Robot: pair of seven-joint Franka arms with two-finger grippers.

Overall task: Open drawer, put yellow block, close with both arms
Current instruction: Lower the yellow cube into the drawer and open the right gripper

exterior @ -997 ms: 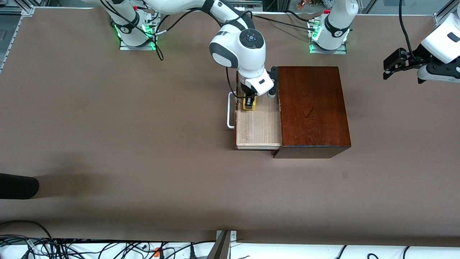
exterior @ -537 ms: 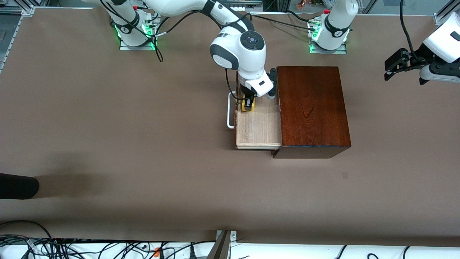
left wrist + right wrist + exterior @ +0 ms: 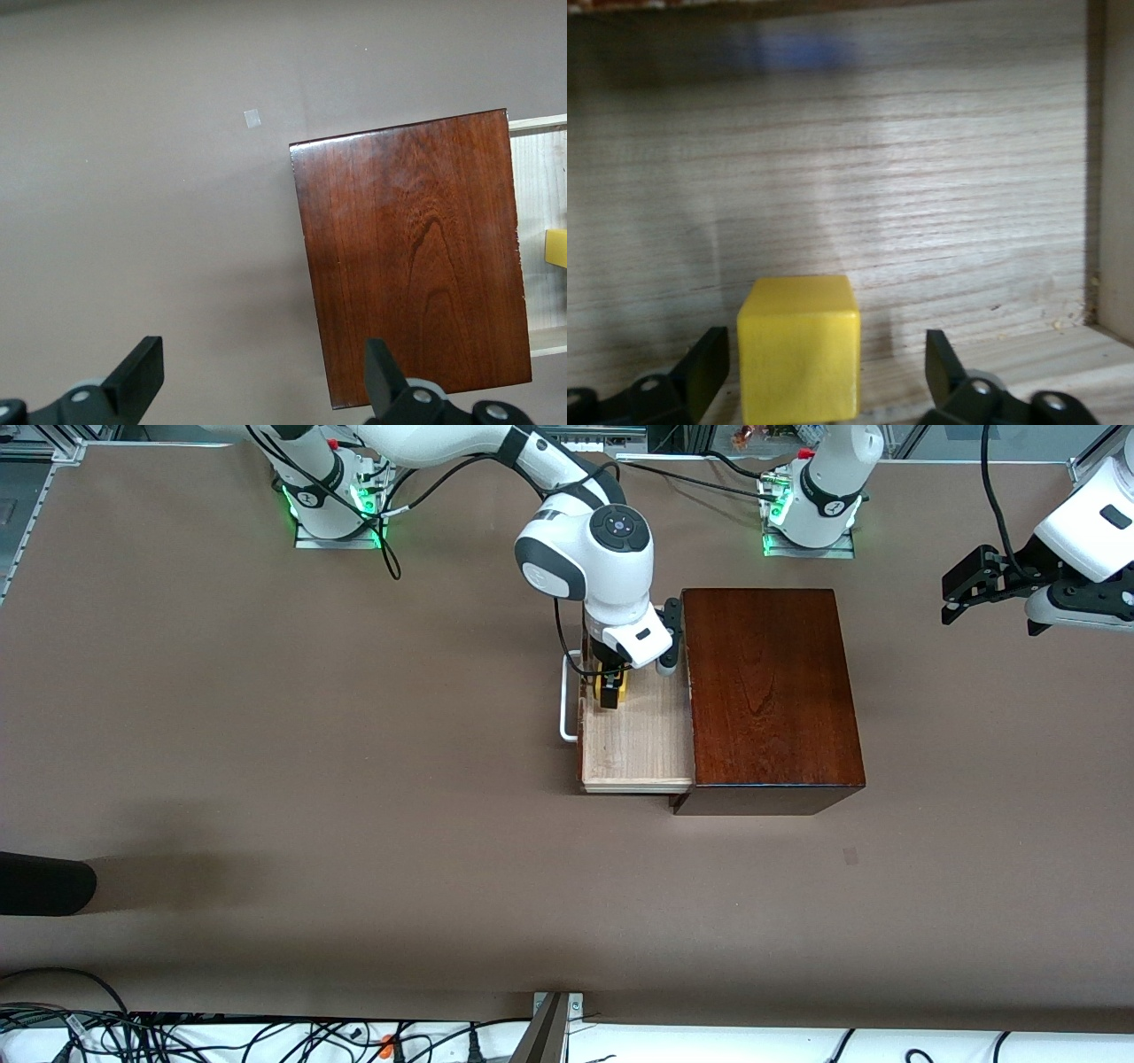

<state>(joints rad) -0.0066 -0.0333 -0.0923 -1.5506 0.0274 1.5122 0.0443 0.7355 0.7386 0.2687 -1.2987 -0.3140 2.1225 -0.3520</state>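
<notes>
You've got one wooden box [image 3: 772, 691], one drawer [image 3: 634, 735], one yellow block [image 3: 799, 348] and two arms on the counter [image 3: 266, 735]. The drawer is pulled out toward the right arm's end of the counter, its white loop handle [image 3: 565, 700] leading; the pale tray floor is bare except for the block. That block sits on the drawer floor in the part farther from the front camera, close to the handle-side wall, with open tray between it and the box. Your right gripper [image 3: 610, 691] is down in the drawer over the block, jaws spread wide with a finger on each side and daylight between finger and block on both sides, so nothing is gripped. Your left gripper [image 3: 961, 593] waits in the air over bare counter at the left arm's end, well apart from the box, jaws open and empty. Wide bare counter lies around the box on the front-camera side and toward both ends. One small pale mark [image 3: 850, 856] sits on the counter nearer the front camera than the box.
</notes>
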